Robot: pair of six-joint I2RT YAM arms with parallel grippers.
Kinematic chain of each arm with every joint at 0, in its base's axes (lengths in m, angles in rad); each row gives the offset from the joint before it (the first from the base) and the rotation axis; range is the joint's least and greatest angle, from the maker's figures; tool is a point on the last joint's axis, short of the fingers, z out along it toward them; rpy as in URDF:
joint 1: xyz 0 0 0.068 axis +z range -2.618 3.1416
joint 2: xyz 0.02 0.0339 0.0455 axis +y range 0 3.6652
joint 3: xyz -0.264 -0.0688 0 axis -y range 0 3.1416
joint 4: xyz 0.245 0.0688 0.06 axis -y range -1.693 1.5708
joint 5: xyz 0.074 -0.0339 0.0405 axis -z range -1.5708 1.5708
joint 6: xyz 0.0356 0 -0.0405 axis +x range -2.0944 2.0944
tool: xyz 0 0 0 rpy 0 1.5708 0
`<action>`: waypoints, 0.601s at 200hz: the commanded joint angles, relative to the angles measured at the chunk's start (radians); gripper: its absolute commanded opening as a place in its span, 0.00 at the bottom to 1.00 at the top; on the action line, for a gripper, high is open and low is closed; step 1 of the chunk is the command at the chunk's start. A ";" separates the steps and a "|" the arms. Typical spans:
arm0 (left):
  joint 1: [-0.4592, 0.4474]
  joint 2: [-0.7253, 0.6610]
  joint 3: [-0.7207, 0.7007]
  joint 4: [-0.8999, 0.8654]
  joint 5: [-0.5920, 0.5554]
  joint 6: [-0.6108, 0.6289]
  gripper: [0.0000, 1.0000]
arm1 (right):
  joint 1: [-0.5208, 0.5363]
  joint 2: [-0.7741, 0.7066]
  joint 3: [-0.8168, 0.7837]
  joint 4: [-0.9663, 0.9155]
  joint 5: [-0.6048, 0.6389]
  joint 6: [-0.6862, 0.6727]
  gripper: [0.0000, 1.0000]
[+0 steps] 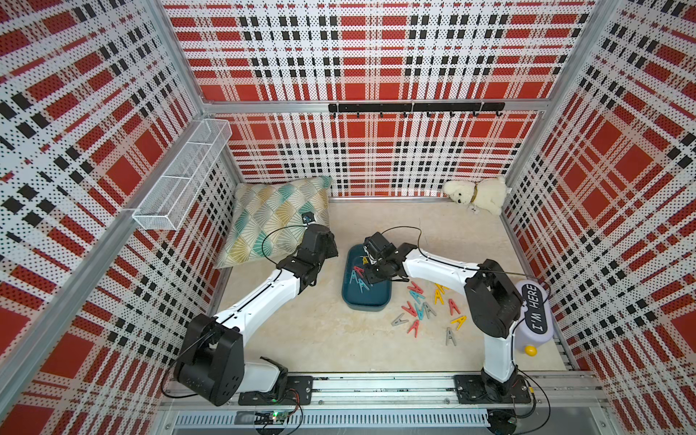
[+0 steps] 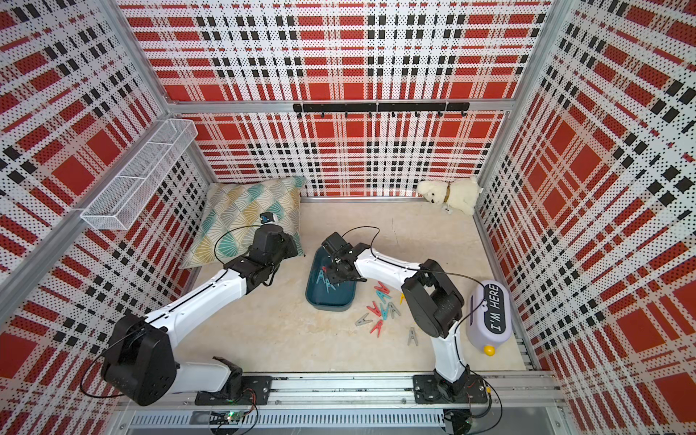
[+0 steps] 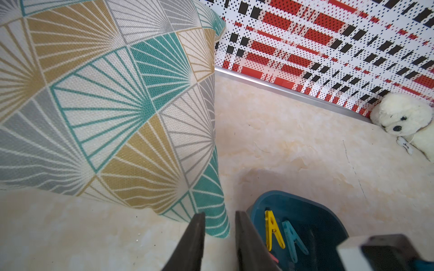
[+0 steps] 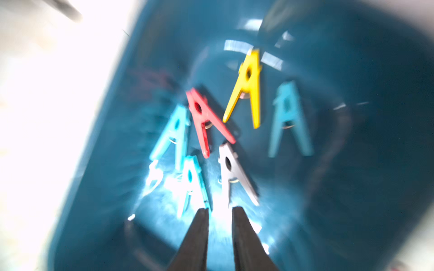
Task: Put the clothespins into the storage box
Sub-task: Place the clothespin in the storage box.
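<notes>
The storage box (image 1: 367, 306) (image 2: 327, 305), a dark teal tray, lies mid-table. Several clothespins rest on its floor, among them a red one (image 4: 206, 122), a yellow one (image 4: 249, 89), light blue ones (image 4: 175, 136) and a grey one (image 4: 234, 173). My right gripper (image 4: 220, 208) (image 1: 367, 278) hangs inside the box just above them, open a little with nothing between its fingers. More clothespins (image 1: 418, 301) (image 2: 380, 306) lie scattered on the table to the right of the box. My left gripper (image 3: 220, 213) hovers open and empty by the box's far left end (image 3: 305, 199), beside the pillow.
A patterned pillow (image 1: 278, 218) leans in the back left corner. A white plush dog (image 1: 476, 196) sits at the back right, and a purple "I'M HERE" container (image 1: 534, 316) stands beside the right arm's base. A white wire basket (image 1: 180, 180) hangs on the left wall.
</notes>
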 commanded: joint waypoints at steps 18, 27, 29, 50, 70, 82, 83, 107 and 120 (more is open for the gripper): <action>0.004 -0.014 -0.008 0.016 0.003 0.004 0.29 | -0.125 -0.176 -0.118 0.000 0.045 -0.017 0.26; 0.002 -0.014 -0.008 0.016 0.002 0.004 0.29 | -0.162 -0.207 -0.163 0.001 0.064 -0.017 0.26; 0.002 -0.014 -0.008 0.016 0.002 0.004 0.29 | -0.171 -0.215 -0.172 0.001 0.070 -0.016 0.26; -0.001 -0.009 -0.003 0.016 0.002 0.002 0.29 | -0.256 -0.266 -0.257 -0.015 0.147 -0.019 0.26; -0.008 0.002 0.004 0.016 0.002 0.001 0.29 | -0.327 -0.304 -0.337 -0.013 0.219 -0.011 0.26; -0.014 0.008 0.007 0.016 -0.001 0.001 0.29 | -0.381 -0.326 -0.387 0.002 0.215 0.000 0.26; -0.014 0.008 0.008 0.016 -0.001 0.001 0.29 | -0.385 -0.328 -0.390 0.004 0.213 0.002 0.26; -0.024 0.021 0.018 0.017 -0.003 0.003 0.29 | -0.473 -0.377 -0.488 0.057 0.195 0.034 0.25; -0.028 0.026 0.022 0.017 -0.004 0.003 0.29 | -0.503 -0.395 -0.525 0.082 0.194 0.040 0.24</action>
